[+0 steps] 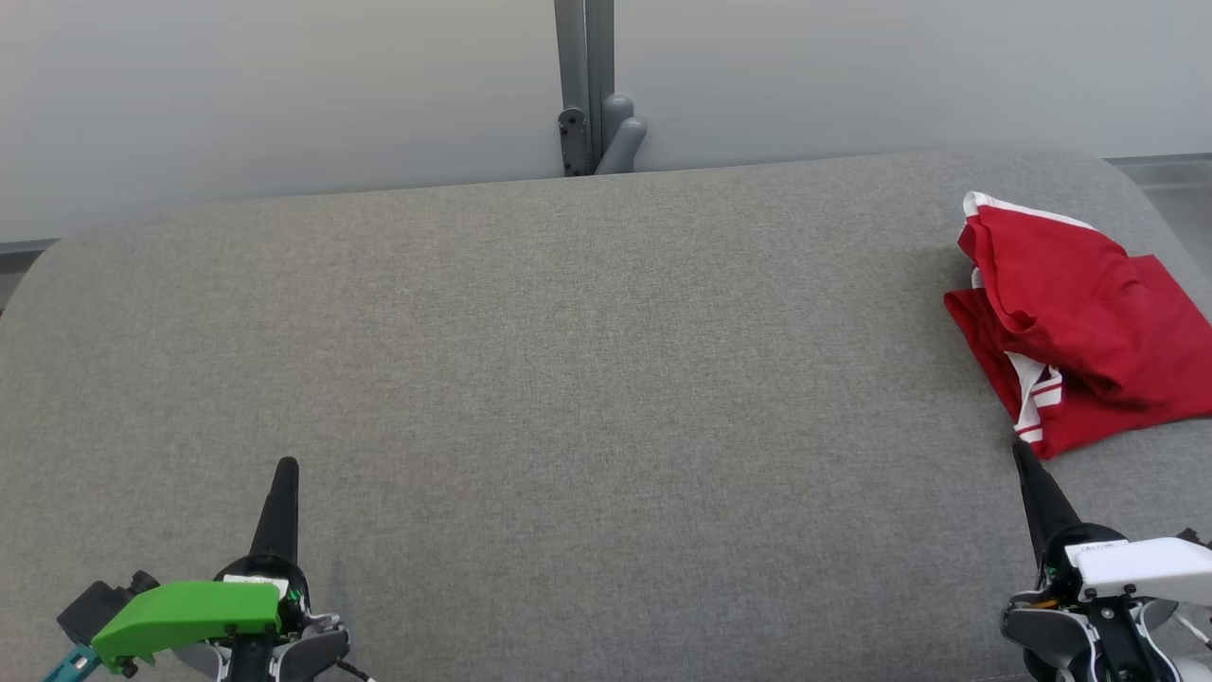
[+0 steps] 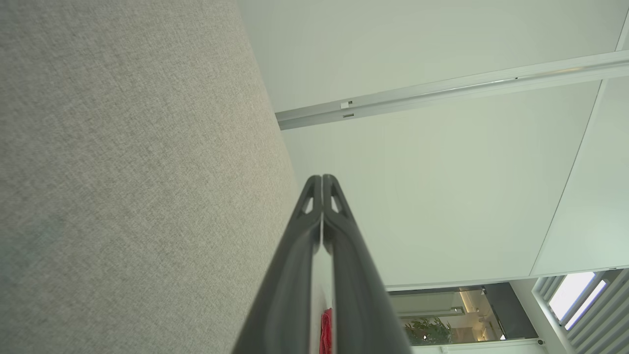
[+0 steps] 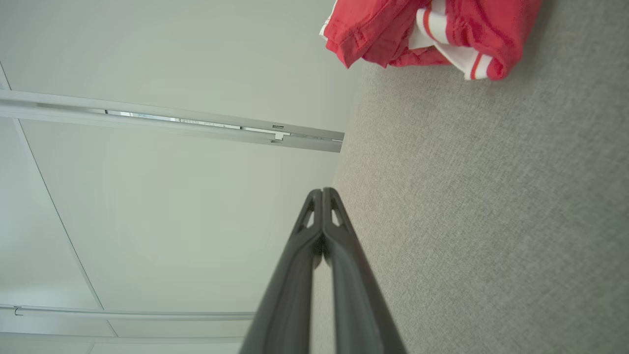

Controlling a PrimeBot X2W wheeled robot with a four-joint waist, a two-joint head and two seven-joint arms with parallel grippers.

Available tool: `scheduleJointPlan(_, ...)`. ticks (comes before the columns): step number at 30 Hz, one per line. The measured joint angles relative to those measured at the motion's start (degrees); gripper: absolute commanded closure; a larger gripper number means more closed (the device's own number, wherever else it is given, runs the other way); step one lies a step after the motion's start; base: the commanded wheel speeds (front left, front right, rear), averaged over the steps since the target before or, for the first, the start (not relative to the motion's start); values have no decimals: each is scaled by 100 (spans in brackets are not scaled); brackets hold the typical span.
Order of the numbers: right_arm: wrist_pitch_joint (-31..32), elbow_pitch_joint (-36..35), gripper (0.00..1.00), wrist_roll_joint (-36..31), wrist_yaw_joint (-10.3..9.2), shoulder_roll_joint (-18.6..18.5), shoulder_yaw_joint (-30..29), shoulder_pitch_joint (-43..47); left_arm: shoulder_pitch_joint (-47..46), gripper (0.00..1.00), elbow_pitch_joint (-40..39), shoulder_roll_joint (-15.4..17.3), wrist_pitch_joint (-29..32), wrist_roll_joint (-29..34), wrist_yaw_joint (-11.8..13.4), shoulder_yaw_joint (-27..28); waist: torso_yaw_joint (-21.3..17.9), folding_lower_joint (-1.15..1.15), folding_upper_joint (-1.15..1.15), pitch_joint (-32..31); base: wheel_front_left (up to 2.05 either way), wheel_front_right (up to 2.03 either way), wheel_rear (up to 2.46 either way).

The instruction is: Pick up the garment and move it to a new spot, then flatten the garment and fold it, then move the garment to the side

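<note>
A red garment (image 1: 1079, 332) with white striped trim lies folded in a loose heap at the right end of the grey fabric table (image 1: 568, 379). The right wrist view shows the garment (image 3: 432, 34) near its top edge, and a red sliver of the garment (image 2: 326, 330) peeks between the fingers in the left wrist view. My right gripper (image 1: 1021, 453) is shut and empty, its tip just short of the garment's near corner. My left gripper (image 1: 286, 466) is shut and empty at the lower left, far from the cloth. Both sets of fingers (image 2: 322, 183) (image 3: 322, 195) press together.
Behind the table runs a pale wall with a grey vertical post and bracket (image 1: 597, 114). The table's rounded corners fall away at far left and far right. A wide stretch of bare grey fabric lies between the two grippers.
</note>
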Motion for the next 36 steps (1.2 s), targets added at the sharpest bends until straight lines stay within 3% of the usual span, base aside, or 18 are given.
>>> scheduleJointPlan(24,290,11,100,1123,0,13,-34,-124,-102,100,-81,5,243,-903,0,65,68,0,0,-12,0,0,0)
scheduleJointPlan(36,291,12,100,1141,0,15,-34,-132,-111,100,-85,5,243,-921,0,73,69,0,0,-12,0,0,0)
